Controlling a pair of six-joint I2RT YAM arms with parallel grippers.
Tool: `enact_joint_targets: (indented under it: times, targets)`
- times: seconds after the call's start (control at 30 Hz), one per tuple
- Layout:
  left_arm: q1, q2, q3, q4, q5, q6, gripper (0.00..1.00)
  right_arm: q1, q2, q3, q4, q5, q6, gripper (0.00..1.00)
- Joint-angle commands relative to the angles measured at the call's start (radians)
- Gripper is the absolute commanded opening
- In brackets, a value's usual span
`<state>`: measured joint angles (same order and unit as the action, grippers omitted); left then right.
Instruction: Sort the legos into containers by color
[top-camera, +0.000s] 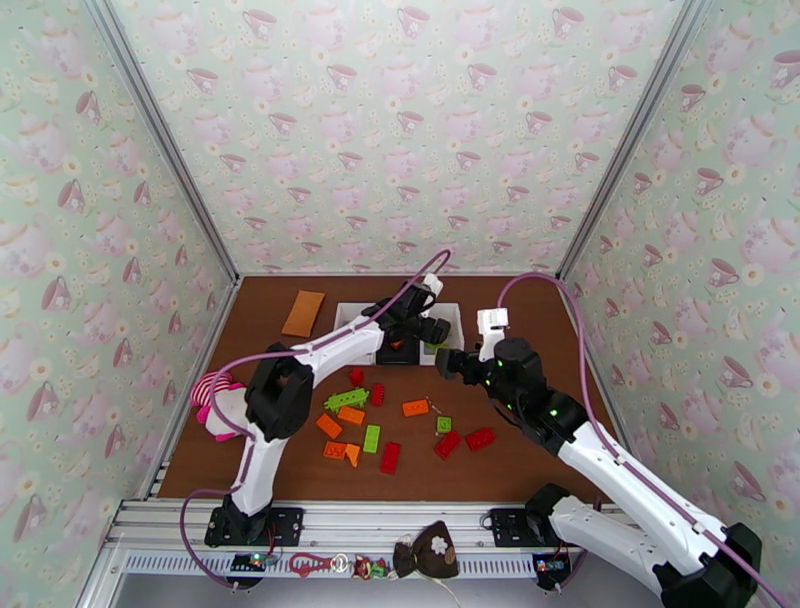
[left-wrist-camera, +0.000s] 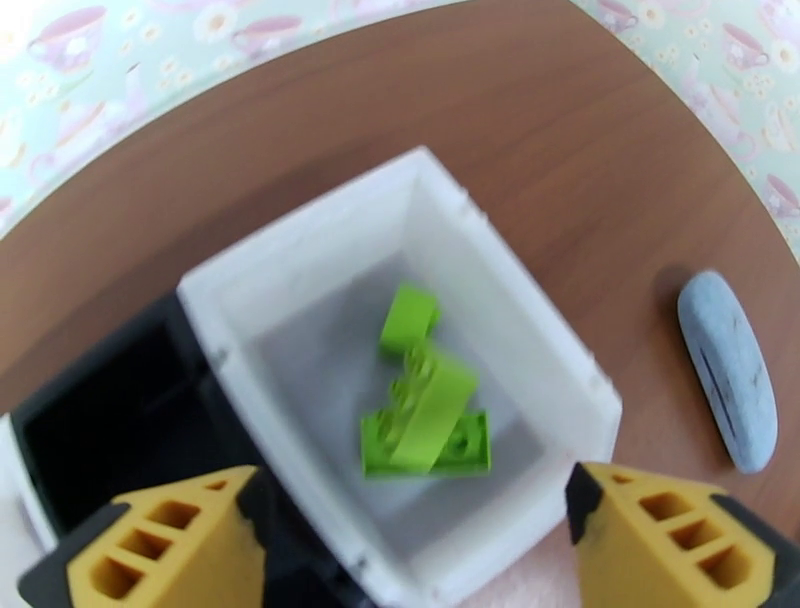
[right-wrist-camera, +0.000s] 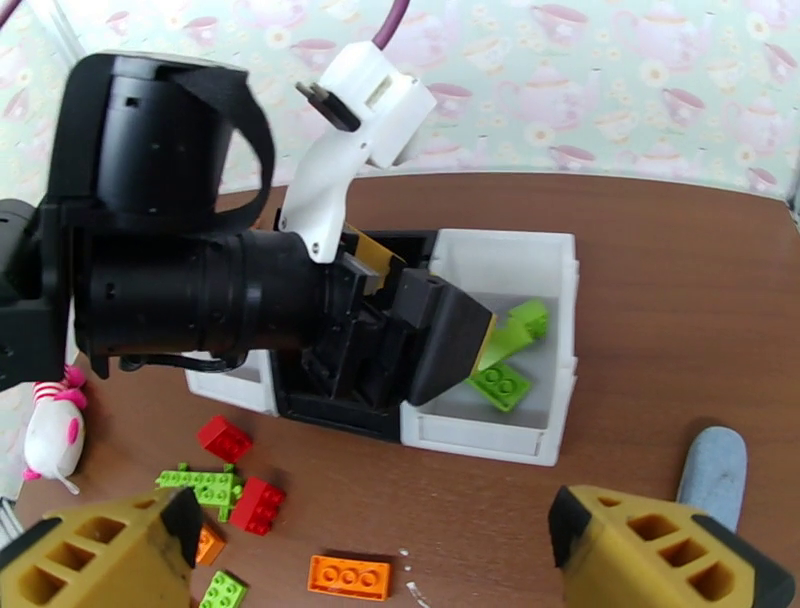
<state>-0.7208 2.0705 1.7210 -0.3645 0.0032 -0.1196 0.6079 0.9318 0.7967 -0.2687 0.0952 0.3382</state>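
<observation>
Bins stand side by side at the far middle of the brown desk (top-camera: 500, 470): a white bin (top-camera: 350, 315) on the left, a black bin (left-wrist-camera: 100, 420) in the middle, and another white bin (left-wrist-camera: 500, 300) on the right. The left fingers (left-wrist-camera: 165, 535) hang above the right-hand white bin, spread wide with nothing between them. Inside it lie a few lime legos (left-wrist-camera: 425, 420), one of them tilted and leaning across the others.

The right fingers (right-wrist-camera: 660, 550) hover over the desk just on the near side of the bins, also spread wide and empty.

Loose legos (top-camera: 390, 457) in red, orange and lime are scattered on the desk between the two arms, nearer the bases than the bins. A flat orange card (top-camera: 303, 313) lies left of the bins. A pink-and-white plush toy (top-camera: 215, 400) sits at the left edge of the desk. A grey-blue oval object (left-wrist-camera: 728, 370) lies on the desk to the right of the right-hand white bin, apart from it.
</observation>
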Motion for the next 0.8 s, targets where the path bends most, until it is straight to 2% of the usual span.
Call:
enact_joint_targets:
  times: [0.0, 0.13, 0.27, 0.33, 0.53, 0.77]
  targets:
    - [0.010, -0.133, -0.094, 0.001, -0.039, 0.032, 0.90, -0.001, 0.021, 0.007, 0.055, -0.117, -0.036, 0.98]
    - [0.023, -0.237, -0.218, -0.074, -0.090, 0.054, 0.97, 0.001, 0.056, 0.010, 0.095, -0.187, -0.037, 0.99]
    - [0.047, -0.335, -0.335, -0.159, -0.113, 0.063, 0.96, 0.014, 0.103, 0.017, 0.128, -0.234, -0.037, 0.99]
    - [0.067, -0.361, -0.357, -0.254, -0.117, 0.058, 0.95, 0.033, 0.131, 0.030, 0.140, -0.239, -0.034, 0.99]
    - [0.092, -0.371, -0.392, -0.459, -0.152, 0.088, 0.94, 0.098, 0.241, 0.060, 0.200, -0.241, -0.021, 1.00]
    - [0.100, -0.284, -0.358, -0.562, -0.156, 0.075, 0.91, 0.140, 0.336, 0.091, 0.251, -0.239, -0.003, 1.00]
